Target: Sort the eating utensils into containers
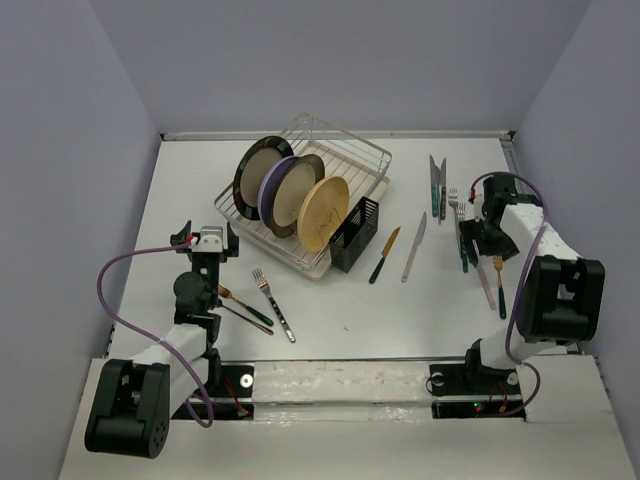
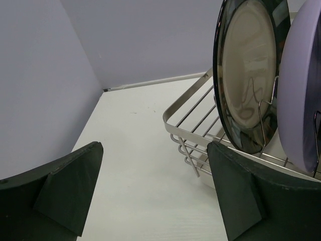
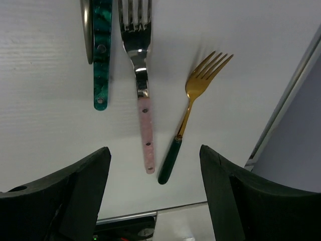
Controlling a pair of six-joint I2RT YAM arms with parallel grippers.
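Observation:
The black slotted cutlery holder (image 1: 355, 235) stands at the dish rack's near right corner. A gold knife with a green handle (image 1: 384, 255) and a pale knife (image 1: 414, 247) lie right of it. Two knives (image 1: 437, 185) lie farther back. A silver fork (image 1: 273, 304) and a gold utensil (image 1: 243, 305) lie at the near left. My right gripper (image 1: 480, 240) is open and empty above a teal-handled fork (image 3: 102, 55), a pink-handled fork (image 3: 143, 85) and a gold fork with a green handle (image 3: 188, 115). My left gripper (image 1: 207, 243) is open and empty left of the rack.
The silver wire dish rack (image 1: 300, 190) holds four upright plates: two dark-rimmed, one lilac (image 1: 285, 190) and one yellow. In the left wrist view the rack's corner (image 2: 193, 118) and dark plate (image 2: 251, 65) are just ahead on the right. The right wall is close to the right arm.

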